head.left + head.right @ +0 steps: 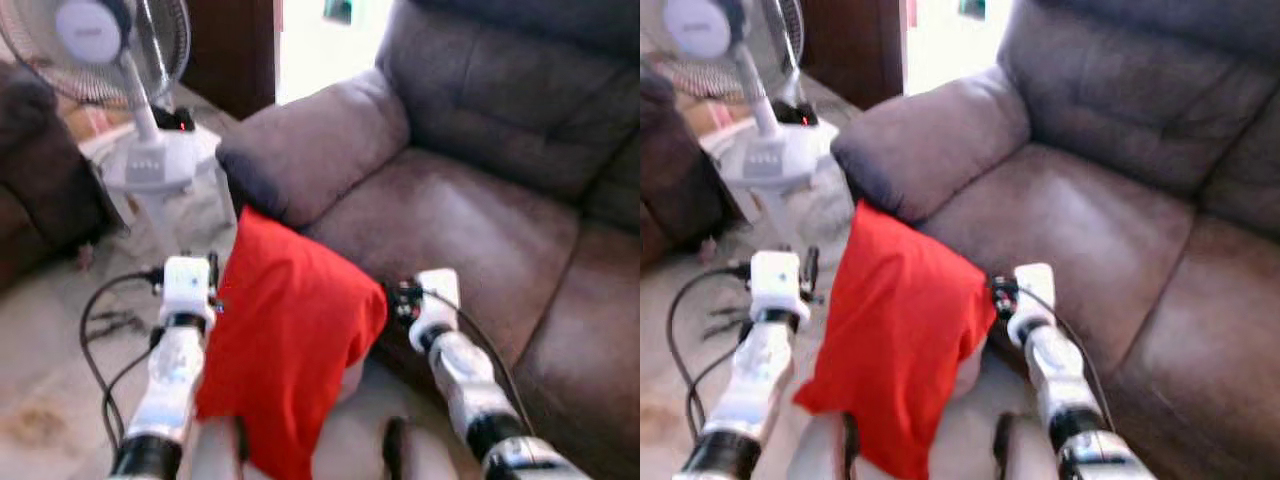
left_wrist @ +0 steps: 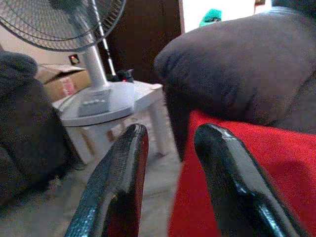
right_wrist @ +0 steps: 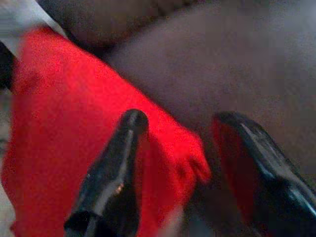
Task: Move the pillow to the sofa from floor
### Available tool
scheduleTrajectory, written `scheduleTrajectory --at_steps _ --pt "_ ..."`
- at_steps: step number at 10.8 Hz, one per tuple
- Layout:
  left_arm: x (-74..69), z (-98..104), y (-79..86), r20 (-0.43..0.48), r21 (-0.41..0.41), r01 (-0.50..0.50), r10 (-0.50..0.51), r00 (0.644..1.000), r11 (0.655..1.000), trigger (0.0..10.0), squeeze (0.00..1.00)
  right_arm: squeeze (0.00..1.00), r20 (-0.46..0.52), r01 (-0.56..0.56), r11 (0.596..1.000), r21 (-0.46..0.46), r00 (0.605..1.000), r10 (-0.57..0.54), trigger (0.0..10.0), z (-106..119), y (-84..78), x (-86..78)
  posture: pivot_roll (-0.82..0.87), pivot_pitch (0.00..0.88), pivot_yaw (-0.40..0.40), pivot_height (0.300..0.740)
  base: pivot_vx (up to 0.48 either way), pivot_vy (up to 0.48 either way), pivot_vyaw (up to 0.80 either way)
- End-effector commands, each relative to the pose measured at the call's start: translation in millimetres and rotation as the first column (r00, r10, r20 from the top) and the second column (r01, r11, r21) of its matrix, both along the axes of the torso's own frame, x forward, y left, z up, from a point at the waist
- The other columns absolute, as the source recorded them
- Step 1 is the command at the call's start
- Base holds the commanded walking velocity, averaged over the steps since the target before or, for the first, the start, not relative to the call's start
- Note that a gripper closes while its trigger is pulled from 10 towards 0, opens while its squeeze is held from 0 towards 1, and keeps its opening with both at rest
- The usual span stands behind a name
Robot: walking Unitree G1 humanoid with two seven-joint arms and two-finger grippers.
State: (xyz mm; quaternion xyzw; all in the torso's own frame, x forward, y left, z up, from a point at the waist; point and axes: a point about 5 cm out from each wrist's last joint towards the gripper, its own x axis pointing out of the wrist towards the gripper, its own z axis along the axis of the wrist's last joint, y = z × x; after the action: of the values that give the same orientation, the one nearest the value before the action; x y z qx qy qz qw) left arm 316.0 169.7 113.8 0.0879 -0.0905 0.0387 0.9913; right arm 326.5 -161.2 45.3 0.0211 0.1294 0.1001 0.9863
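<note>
A red pillow (image 1: 285, 340) stands on the floor between my two arms, its top corner leaning against the front of the brown sofa (image 1: 450, 220) just below the padded armrest (image 1: 310, 140). My left gripper (image 1: 213, 270) presses against the pillow's left side; its fingers (image 2: 123, 168) stand open with the red cloth beside one of them. On the pillow's right side my right gripper (image 1: 398, 300) is open too, and a corner of the pillow (image 3: 187, 158) lies between its fingers (image 3: 118, 163), over the sofa's seat edge.
A standing fan (image 1: 100, 40) rests on a white stool (image 1: 150, 165) to the left of the armrest. A dark armchair (image 1: 30, 180) is at the far left. Black cables (image 1: 95, 340) trail over the pale floor. A cardboard box (image 2: 61, 81) lies behind the stool.
</note>
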Motion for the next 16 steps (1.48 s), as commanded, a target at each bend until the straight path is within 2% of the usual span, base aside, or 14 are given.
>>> scheduleTrajectory --at_steps 1,3,4,5,6,9,10,11,12,13,15,16 --pt "-0.9 -1.0 -0.4 -0.009 0.005 0.001 -0.001 1.0 1.0 10.0 0.0 0.0 -0.044 0.027 0.999 0.021 0.999 -0.026 10.0 -3.3 -4.7 -0.4 0.05 0.1 -0.058 0.553 0.0 0.0 0.0" --pt "0.1 6.6 23.1 0.008 -0.045 -0.076 0.077 0.997 0.996 10.0 0.0 0.0 -0.082 0.052 0.998 0.035 0.995 -0.049 10.0 -3.1 -3.1 3.6 0.05 0.121 -0.052 0.553 0.0 0.0 0.0" --pt "0.1 10.0 38.8 0.008 -0.062 -0.134 0.134 0.991 0.989 10.0 0.0 0.0 -0.063 0.04 0.998 0.043 0.997 -0.037 10.0 2.6 0.5 8.2 0.05 0.127 -0.047 0.553 0.0 0.0 0.0" --pt "-0.4 9.3 45.2 -0.001 -0.054 -0.151 0.151 0.988 0.987 10.0 0.0 0.0 -0.044 0.031 0.999 0.03 0.999 -0.03 10.0 7.4 2.1 11.7 0.05 0.127 -0.047 0.553 0.0 0.0 0.0" --pt "-2.1 5.5 38.9 -0.007 -0.035 -0.127 0.127 0.992 0.991 10.0 0.0 0.0 -0.016 0.017 1.0 0.025 1.0 -0.017 10.0 11.2 3.2 13.2 0.05 0.124 -0.046 0.553 0.0 0.0 0.59" --pt "-5.4 -6.4 17.9 -0.038 -0.021 -0.061 0.06 0.997 0.998 10.0 0.0 0.0 -0.019 -0.005 1.0 0.007 1.0 0.006 10.0 7.2 3.1 8.9 0.04 0.107 -0.043 0.553 0.0 0.0 0.8" --pt "-5.6 -13.8 13.8 -0.062 -0.024 -0.038 0.036 0.997 0.999 10.0 0.0 0.0 -0.019 0.025 0.999 0.041 1.0 -0.025 10.0 5.6 1.3 7.6 0.04 0.101 -0.041 0.553 0.0 0.0 0.0" --pt "-6.2 -18.0 11.2 -0.078 -0.016 -0.021 0.019 0.997 1.0 10.0 0.0 0.0 -0.023 0.031 0.999 0.038 0.999 -0.03 10.0 4.7 0.4 7.1 0.04 0.096 -0.041 0.553 0.0 0.0 0.0" --pt "-11.5 -37.5 -4.0 -0.172 0.055 0.086 -0.075 0.982 0.995 10.0 0.0 0.0 -0.031 0.048 0.998 0.032 0.998 -0.047 10.0 2.1 -2.6 5.5 0.04 0.093 -0.041 0.553 0.0 0.0 0.0" --pt "-15.4 -44.9 -7.5 -0.199 0.074 0.103 -0.087 0.976 0.992 10.0 0.0 0.0 -0.034 0.081 0.996 0.021 0.996 -0.08 10.0 1.4 -6.8 5.4 0.04 0.097 -0.045 0.553 0.0 0.0 0.0" --pt "-17.5 -46.1 -12.1 -0.199 0.116 0.137 -0.112 0.973 0.984 10.0 0.0 0.0 -0.047 0.102 0.995 0.018 0.994 -0.101 10.0 0.3 -8.6 5.5 0.05 0.104 -0.051 0.553 0.0 0.0 0.0" --pt "-16.7 -45.2 -13.1 -0.193 0.107 0.139 -0.117 0.974 0.984 10.0 0.0 0.0 -0.052 0.102 0.994 0.031 0.994 -0.101 10.0 0.5 -7.2 6.2 0.05 0.107 -0.052 0.553 0.0 0.0 0.0"
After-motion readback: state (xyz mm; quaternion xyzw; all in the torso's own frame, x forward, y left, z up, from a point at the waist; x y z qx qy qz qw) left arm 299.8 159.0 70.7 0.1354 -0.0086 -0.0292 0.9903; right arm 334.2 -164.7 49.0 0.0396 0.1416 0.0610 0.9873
